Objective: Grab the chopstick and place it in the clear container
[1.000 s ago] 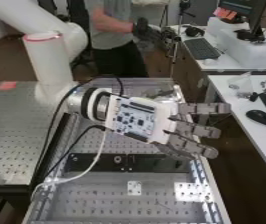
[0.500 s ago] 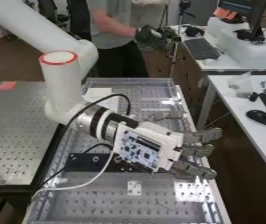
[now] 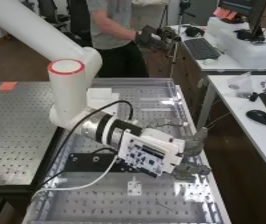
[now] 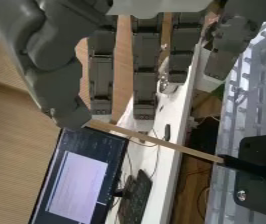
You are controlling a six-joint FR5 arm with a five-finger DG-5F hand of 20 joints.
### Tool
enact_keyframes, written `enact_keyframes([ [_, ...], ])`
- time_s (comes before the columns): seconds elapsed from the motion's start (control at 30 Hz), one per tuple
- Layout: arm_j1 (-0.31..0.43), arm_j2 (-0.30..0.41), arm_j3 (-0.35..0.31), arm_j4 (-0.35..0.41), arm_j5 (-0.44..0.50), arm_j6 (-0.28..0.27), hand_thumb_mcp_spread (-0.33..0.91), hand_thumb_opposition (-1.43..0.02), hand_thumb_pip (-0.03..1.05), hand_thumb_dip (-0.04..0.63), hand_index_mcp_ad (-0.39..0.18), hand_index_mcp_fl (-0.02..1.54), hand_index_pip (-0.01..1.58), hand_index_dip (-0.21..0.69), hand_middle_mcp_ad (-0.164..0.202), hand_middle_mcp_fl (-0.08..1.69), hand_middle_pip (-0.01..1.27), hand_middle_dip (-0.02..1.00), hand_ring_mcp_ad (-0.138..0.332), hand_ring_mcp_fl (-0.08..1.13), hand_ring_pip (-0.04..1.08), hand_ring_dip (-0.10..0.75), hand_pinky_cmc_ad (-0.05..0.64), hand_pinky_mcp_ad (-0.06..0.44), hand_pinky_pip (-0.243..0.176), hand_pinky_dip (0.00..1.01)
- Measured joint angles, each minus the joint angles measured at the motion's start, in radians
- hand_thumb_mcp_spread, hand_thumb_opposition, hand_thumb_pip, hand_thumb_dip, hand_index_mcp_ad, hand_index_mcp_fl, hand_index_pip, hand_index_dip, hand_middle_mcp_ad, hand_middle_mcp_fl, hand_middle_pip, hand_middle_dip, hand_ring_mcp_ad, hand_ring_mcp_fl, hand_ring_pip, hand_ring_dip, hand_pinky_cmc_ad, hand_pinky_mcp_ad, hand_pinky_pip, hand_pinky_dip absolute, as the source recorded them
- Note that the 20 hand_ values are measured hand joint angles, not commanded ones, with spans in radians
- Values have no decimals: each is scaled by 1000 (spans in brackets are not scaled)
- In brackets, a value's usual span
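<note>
Bearing a chopstick (image 4: 163,143) in a black holder (image 4: 245,165), near the partly curled hand (image 3: 194,143) above the bench's (image 3: 104,200) right side, beside a desk (image 3: 263,137).

Chopstick (image 4: 163,142): one end was hidden behind the thumb (image 4: 72,110) in the wrist view, any touch unclear; its join with the dark piece (image 4: 242,166) was too small to tell.
Hand (image 3: 194,143): its fingers overlapped right of centre in the high view.
Arm (image 3: 34,25): cut off at upper left.
Bench (image 3: 104,210): cut off along the lower edge.
Monitor (image 3: 242,10): cut off at upper right.
</note>
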Motion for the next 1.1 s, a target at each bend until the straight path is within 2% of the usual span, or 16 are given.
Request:
enact_keyframes([
  [0.03, 0, -2, 1, -7, -2, 0, 394, -745, 712, 281, -206, 438, 878, -26, 70, 733, 283, 478, 117, 260, 75, 239, 394, 316, -154, 565],
  [0.33, -1, -9, -1, -19, -6, -22, 410, -757, 709, 281, -209, 506, 876, -33, 68, 740, 321, 478, 113, 295, 80, 239, 375, 312, -154, 541],
  [0.47, 0, -11, -1, -21, 2, -36, 414, -771, 709, 281, -206, 559, 887, -33, 65, 780, 347, 478, 82, 328, 77, 253, 370, 316, -154, 541],
  [0.73, 1, -16, 11, -18, 13, -49, 456, -785, 672, 281, -209, 656, 888, -33, 66, 855, 379, 478, 84, 393, 80, 265, 375, 312, -143, 496],
  [0.9, 3, -21, 16, -15, 13, -53, 468, -806, 658, 281, -209, 689, 873, -33, 66, 848, 379, 478, 87, 393, 82, 279, 365, 311, -145, 443],
  [1.0, 5, -23, 18, -16, 20, -54, 482, -806, 658, 281, -209, 721, 855, -33, 66, 911, 389, 478, 66, 429, 77, 284, 361, 314, -127, 436],
  [1.03, 5, -24, 18, -16, 22, -54, 482, -803, 642, 281, -209, 737, 855, -33, 66, 916, 386, 476, 66, 433, 75, 286, 361, 314, -127, 417],
  [1.1, 5, -25, 19, -17, 26, -55, 482, -822, 592, 281, -206, 761, 840, -33, 66, 934, 389, 494, 66, 443, 80, 291, 361, 314, -101, 387],
])
